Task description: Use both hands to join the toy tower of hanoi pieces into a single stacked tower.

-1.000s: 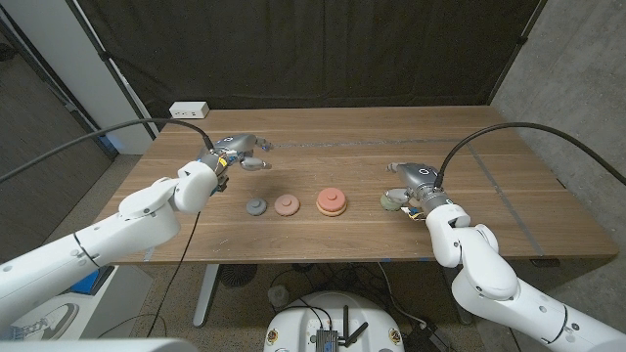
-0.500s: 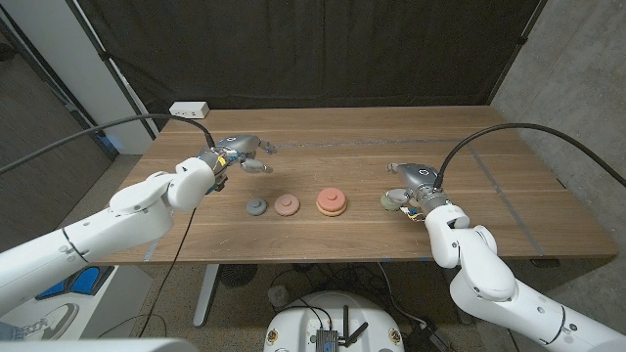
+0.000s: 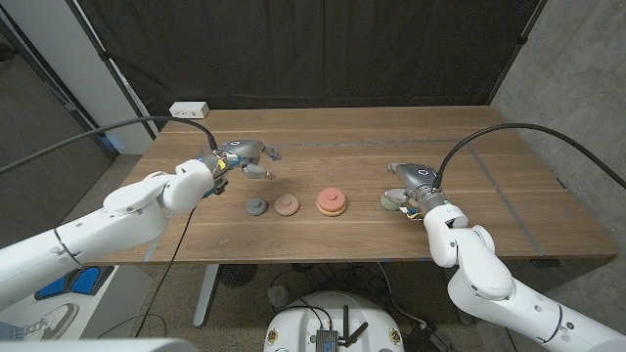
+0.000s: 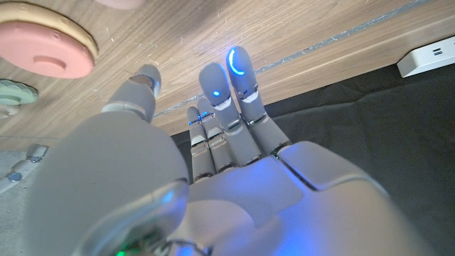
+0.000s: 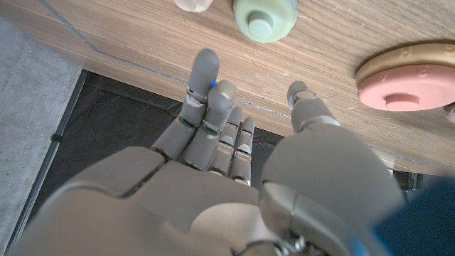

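Left hand (image 3: 246, 158) is hovering over the wooden table (image 3: 342, 137) behind the grey disc (image 3: 256, 207), fingers spread, holding nothing. Right hand (image 3: 411, 186) is sitting just beside the green piece (image 3: 390, 200), fingers apart and empty. Grey disc, pink disc (image 3: 287, 205) and pink-on-yellow stack (image 3: 332, 202) are lying in a row mid-table.

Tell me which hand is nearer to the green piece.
Right. The right hand is right beside the green piece; the left hand is far across the table, beyond the grey piece.
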You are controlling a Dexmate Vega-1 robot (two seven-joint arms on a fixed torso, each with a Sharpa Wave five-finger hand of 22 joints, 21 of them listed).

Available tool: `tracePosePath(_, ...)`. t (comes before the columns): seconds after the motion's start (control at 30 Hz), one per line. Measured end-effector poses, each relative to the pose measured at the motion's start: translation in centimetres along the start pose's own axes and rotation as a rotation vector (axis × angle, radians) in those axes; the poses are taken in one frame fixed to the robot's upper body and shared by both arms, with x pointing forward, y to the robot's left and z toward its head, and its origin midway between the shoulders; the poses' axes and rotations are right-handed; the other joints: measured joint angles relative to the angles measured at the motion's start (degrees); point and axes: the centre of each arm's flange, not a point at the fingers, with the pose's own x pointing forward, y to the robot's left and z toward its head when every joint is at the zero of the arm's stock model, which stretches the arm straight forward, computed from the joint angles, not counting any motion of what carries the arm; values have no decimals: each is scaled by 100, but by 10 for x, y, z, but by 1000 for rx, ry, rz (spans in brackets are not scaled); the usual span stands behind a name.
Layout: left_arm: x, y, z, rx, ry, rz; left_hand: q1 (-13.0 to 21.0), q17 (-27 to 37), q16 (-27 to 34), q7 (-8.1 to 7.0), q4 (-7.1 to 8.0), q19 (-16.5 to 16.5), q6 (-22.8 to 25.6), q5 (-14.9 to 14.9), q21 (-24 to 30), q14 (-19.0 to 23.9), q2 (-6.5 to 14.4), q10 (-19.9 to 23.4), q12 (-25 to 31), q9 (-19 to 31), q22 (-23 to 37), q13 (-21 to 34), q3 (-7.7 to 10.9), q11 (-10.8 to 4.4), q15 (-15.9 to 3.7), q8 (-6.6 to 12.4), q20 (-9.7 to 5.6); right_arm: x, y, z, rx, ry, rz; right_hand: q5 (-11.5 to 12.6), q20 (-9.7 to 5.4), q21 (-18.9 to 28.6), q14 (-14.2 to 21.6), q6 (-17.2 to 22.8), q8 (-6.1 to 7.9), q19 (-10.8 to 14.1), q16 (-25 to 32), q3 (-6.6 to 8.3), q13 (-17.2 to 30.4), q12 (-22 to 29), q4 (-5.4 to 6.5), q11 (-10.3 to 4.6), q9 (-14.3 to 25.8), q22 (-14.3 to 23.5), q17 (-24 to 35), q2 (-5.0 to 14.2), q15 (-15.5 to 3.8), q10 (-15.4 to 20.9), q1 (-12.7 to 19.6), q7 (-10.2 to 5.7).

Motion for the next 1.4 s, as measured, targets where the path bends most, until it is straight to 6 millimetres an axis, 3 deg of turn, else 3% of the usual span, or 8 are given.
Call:
tracePosePath(0.93,-8,-25,14,19,-51,-99,39,-106,-3,-9,-1,-84,-50,0,0,-75,39,-2,0,1,1,-26,-48,3,30,0,39,5,-3,0,-6,3,14,63,-20,34,143,61,0,105,141,0,50,27,0,-51,0,26,60,74,-60,113,-75,-1)
tracePosePath(1.2,-8,-34,16,19,-51,-136,69,-181,-53,26,-1,-235,-336,0,0,-200,9,-353,-61,-21,1,-48,-95,85,94,-51,47,7,-3,-1,-11,8,15,63,-21,33,183,61,0,105,162,48,50,27,-1,-73,0,26,87,74,-101,135,-74,0)
tracePosePath(1.4,-7,-36,18,23,-48,-165,20,-211,-93,142,23,-322,-611,-27,-43,-321,-41,-639,-89,-27,1,-53,-150,207,134,-94,71,7,-4,-2,-16,13,12,85,-20,56,184,61,0,104,182,48,79,27,-1,-72,0,26,86,74,-100,133,-74,0)
